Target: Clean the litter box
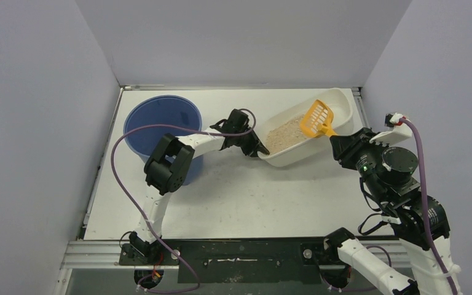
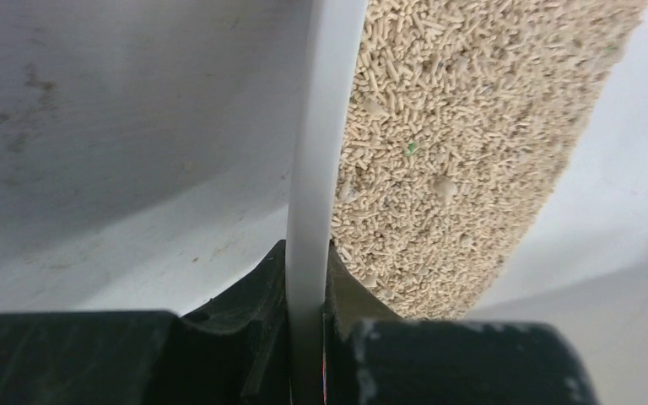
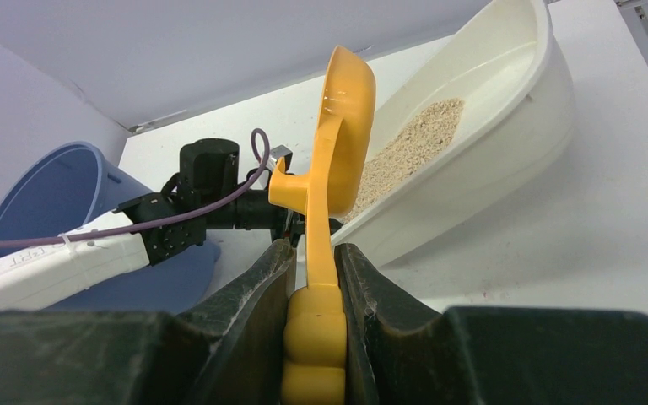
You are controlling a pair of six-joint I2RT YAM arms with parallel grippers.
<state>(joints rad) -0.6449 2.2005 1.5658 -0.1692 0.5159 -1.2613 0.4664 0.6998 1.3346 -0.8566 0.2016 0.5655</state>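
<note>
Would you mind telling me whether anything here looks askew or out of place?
The shallow cream plastic litter box lies diagonally on the white table, and its tan litter is heaped at the end whose rim the left end effector clamps, leaving the far end bare.

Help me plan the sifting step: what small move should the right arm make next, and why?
Probably lower the orange slotted plastic scoop into the tan litter granules. The right gripper is shut on its handle, with the head above the shallow cream-white plastic litter box, whose rim the left gripper clamps.
</note>
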